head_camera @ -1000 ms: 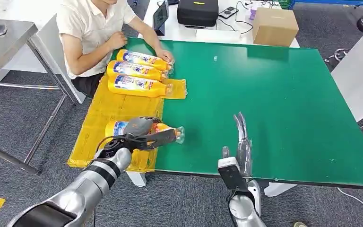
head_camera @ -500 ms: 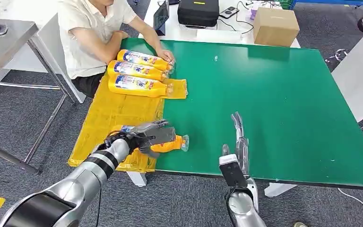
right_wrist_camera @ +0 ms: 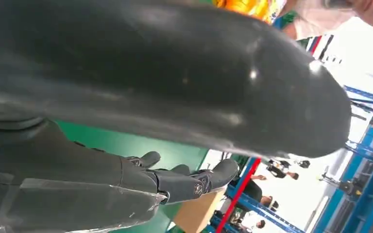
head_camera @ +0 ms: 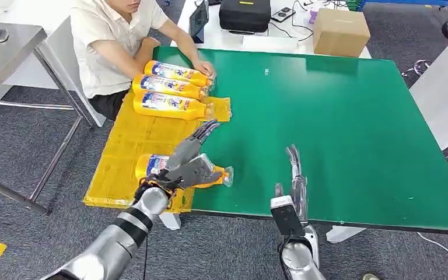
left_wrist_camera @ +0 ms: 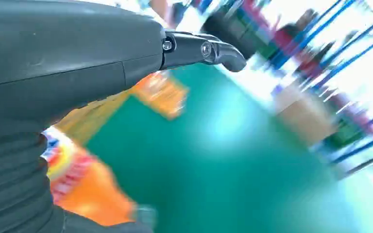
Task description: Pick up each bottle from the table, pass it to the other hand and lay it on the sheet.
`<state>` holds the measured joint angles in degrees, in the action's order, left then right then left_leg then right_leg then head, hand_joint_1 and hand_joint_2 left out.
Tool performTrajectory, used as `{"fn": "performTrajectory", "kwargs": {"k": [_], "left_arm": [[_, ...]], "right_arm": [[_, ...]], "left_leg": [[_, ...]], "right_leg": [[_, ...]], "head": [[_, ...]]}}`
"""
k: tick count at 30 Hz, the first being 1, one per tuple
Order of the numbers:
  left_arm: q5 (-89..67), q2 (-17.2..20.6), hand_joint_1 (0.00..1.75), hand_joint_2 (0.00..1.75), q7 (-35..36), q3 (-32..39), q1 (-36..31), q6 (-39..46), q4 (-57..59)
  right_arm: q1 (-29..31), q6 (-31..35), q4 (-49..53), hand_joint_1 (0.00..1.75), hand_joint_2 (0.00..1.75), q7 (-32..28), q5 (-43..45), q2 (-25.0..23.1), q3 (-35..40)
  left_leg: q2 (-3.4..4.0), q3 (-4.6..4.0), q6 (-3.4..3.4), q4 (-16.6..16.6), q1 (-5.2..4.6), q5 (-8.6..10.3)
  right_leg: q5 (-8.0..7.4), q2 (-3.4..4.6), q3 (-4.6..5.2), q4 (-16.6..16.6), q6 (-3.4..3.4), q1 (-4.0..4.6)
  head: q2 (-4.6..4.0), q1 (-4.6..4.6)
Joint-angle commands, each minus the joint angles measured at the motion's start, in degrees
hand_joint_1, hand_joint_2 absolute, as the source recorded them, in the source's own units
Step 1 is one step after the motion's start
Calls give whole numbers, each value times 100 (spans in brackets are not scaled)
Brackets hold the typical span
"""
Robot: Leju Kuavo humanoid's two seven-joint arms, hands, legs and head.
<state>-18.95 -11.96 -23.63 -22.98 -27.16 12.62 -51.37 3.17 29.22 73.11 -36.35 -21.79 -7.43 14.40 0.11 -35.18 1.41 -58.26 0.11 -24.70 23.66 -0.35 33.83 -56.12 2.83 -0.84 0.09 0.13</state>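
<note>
An orange bottle (head_camera: 151, 165) with a blue-and-white label lies on its side at the near edge of the yellow sheet (head_camera: 134, 137), its neck and clear cap out over the green table (head_camera: 338, 128). My left hand (head_camera: 190, 157) is rising away from it, fingers spread and straight, holding nothing. The left wrist view is blurred; it shows the same bottle (left_wrist_camera: 85, 187) under my left hand (left_wrist_camera: 77, 63). My right hand (head_camera: 294, 181) stands at the table's near edge with its fingers stretched out, empty, and appears as my right hand (right_wrist_camera: 175, 179) in its wrist view.
Three more orange bottles (head_camera: 169, 87) lie side by side at the sheet's far end. A seated person's hand (head_camera: 203, 68) rests on the farthest one. A cardboard box (head_camera: 339, 32) and a black case (head_camera: 244, 14) sit on the white table behind.
My left hand rose from the bottle at the sheet's near edge and turned. The right hand barely moved.
</note>
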Motion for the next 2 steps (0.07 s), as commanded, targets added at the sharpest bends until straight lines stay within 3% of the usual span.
{"fn": "performTrajectory", "kwargs": {"k": [1,2], "left_arm": [[-7,275,0,175,-153,-1028,444,315,-1326],[49,267,0,175,-149,-1017,460,308,-1352]], "right_arm": [[130,14,-213,0,0,-22,-35,65,2],[125,22,-208,0,0,-21,-47,63,3]], "left_leg": [[7,17,-7,2,1,-6],[5,12,-6,3,2,-4]], "right_leg": [[4,9,-14,1,-10,2],[2,7,-10,1,-9,2]], "head": [[0,0],[0,-2]]}}
